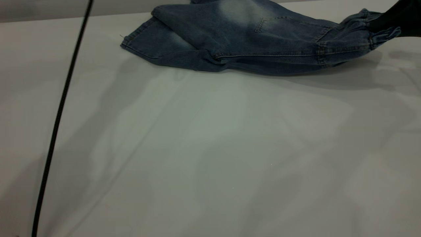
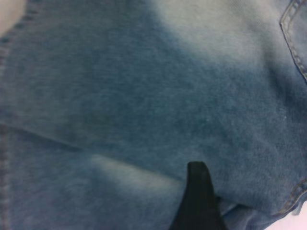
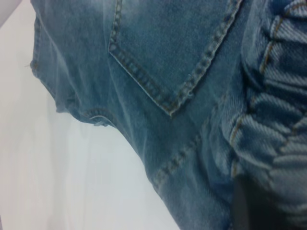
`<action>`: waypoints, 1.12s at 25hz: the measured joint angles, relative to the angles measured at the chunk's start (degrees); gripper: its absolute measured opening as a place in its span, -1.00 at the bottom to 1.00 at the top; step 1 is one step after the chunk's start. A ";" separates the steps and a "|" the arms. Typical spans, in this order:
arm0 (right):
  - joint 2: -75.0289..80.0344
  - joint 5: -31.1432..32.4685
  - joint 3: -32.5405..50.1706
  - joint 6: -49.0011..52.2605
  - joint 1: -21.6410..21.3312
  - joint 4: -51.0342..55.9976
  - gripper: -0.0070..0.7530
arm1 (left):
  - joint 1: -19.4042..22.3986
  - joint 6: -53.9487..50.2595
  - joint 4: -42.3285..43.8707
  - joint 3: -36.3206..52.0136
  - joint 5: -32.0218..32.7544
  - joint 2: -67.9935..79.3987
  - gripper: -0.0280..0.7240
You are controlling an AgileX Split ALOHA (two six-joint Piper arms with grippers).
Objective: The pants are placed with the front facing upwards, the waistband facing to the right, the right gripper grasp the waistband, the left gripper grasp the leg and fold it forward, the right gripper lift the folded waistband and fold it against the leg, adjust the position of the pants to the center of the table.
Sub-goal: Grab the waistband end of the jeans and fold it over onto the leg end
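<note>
One tool, the right tool (image 1: pixel 393 19), is pinching the waistband (image 1: pixel 368 31) at the upper right of the frame and lifting it. The left tool (image 2: pixel 197 201) is hovering over the pants (image 1: pixel 236 36); its opening I cannot tell. The pants are lying folded lengthwise at the top edge of the desk (image 1: pixel 210 148), so the second fold and centring are remaining.

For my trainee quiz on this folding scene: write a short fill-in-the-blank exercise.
1. The pants are made of blue ____.
2. The right gripper is closed on the ____ at the exterior view's right edge.
3. The pants lie on a pale ____.
4. A thin black ____ crosses the exterior view's left side.

Missing words: denim; waistband; table; cable
</note>
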 joint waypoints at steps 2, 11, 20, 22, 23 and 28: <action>-1.18 0.00 1.41 -0.27 0.00 0.00 -0.85 | -0.80 0.00 0.11 -2.23 1.73 1.89 0.34; -3.38 -0.84 4.14 -1.00 2.84 -0.19 -0.85 | -4.03 0.00 5.35 -10.66 3.53 9.84 0.34; -3.38 -0.61 4.14 -1.00 4.02 -0.01 -0.85 | -4.78 0.00 9.06 -10.73 0.87 14.26 0.34; -3.32 -0.49 4.09 -1.00 4.02 -0.01 -0.85 | -4.78 0.06 9.13 -10.73 0.75 15.12 0.35; -3.32 -0.49 4.09 -0.95 4.02 0.10 -0.85 | -4.78 0.06 9.46 -10.73 0.58 15.42 0.35; -3.32 -0.38 4.09 -0.88 4.02 0.15 -0.85 | -4.78 0.18 10.44 -10.78 2.00 16.82 0.35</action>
